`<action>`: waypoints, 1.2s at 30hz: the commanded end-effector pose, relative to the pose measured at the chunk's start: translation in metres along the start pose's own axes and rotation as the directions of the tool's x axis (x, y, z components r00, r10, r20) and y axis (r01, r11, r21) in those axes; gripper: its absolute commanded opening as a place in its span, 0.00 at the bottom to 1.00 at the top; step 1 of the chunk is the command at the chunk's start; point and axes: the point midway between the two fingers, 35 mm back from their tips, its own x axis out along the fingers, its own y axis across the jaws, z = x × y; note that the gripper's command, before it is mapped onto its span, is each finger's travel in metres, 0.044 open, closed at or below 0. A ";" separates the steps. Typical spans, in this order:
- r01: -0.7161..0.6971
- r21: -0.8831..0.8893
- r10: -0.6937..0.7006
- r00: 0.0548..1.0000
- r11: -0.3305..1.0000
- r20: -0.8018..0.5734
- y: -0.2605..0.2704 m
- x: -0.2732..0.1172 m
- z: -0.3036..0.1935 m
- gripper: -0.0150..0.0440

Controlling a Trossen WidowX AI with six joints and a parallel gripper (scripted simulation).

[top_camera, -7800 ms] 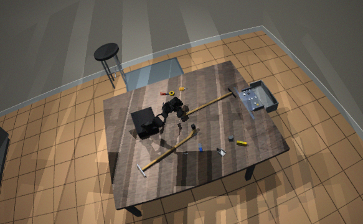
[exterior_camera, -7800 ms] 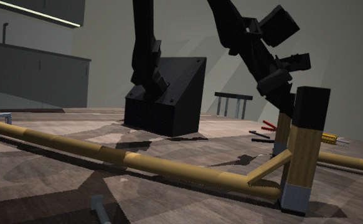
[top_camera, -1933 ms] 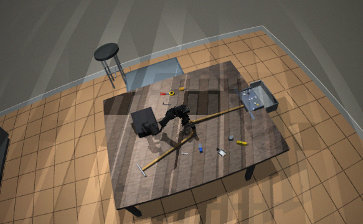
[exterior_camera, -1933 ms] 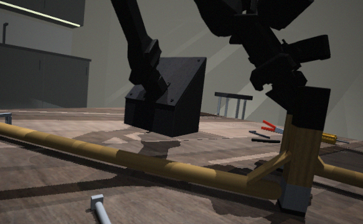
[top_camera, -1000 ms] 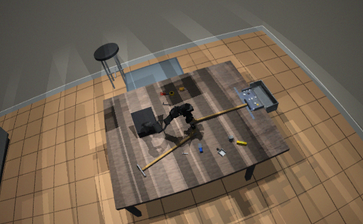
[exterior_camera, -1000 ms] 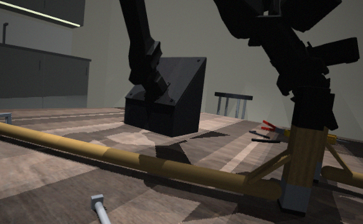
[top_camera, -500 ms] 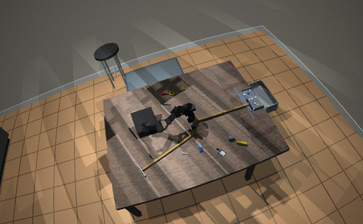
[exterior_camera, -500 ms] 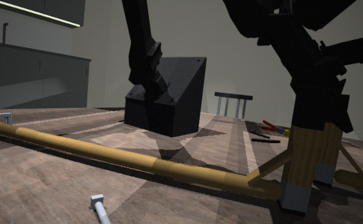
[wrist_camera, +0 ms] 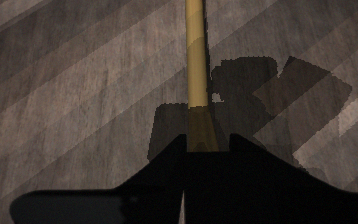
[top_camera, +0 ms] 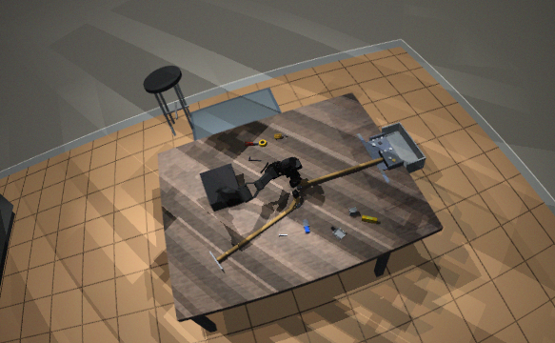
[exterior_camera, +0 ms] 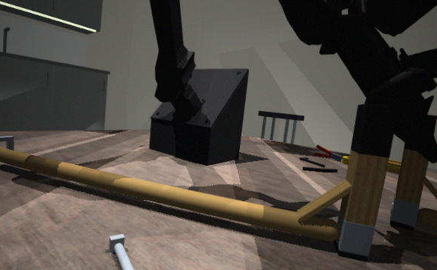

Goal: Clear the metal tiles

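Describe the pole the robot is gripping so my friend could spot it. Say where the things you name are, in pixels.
On the wooden table [top_camera: 239, 286] [exterior_camera: 203, 247] [wrist_camera: 55, 100], find the black gripper [top_camera: 296, 185] [exterior_camera: 417, 148] [wrist_camera: 207, 140]. It holds the long scraper [top_camera: 341, 173] [exterior_camera: 413, 170] [wrist_camera: 196, 65], a yellow pole reaching towards the grey catch box [top_camera: 421, 161]. Its lookalike, the other yellow pole [top_camera: 258, 232] [exterior_camera: 166, 196], points away from that box.

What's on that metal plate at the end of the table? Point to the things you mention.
Small pale tiles lie on the bench plate [top_camera: 382, 150], beside the catch box [top_camera: 418, 165]. The scraper's far end covers part, so anything beneath is hidden.
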 end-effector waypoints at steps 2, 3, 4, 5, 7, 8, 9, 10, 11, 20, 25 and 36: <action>-0.005 -0.003 0.005 1.000 1.000 0.007 0.002 0.004 0.008 0.25; -0.005 -0.003 0.005 1.000 1.000 0.007 0.002 0.005 0.010 0.25; -0.005 -0.003 0.005 1.000 1.000 0.007 0.002 0.005 0.011 0.25; -0.005 -0.002 0.005 1.000 1.000 0.008 0.002 0.006 0.012 0.25; -0.005 -0.002 0.005 1.000 1.000 0.008 0.002 0.007 0.014 0.25; -0.005 -0.002 0.005 1.000 1.000 0.008 0.002 0.008 0.015 0.25; -0.005 -0.002 0.005 1.000 1.000 0.008 0.002 0.009 0.016 0.25; -0.005 -0.002 0.005 1.000 1.000 0.008 0.002 0.009 0.017 0.25; -0.005 -0.002 0.005 1.000 1.000 0.008 0.002 0.010 0.018 0.25; -0.005 -0.002 0.005 1.000 1.000 0.008 0.002 0.016 0.028 0.25; -0.004 -0.002 0.004 1.000 1.000 0.008 0.002 0.020 0.033 0.25; -0.004 -0.001 0.004 1.000 1.000 0.009 0.003 0.028 0.044 0.25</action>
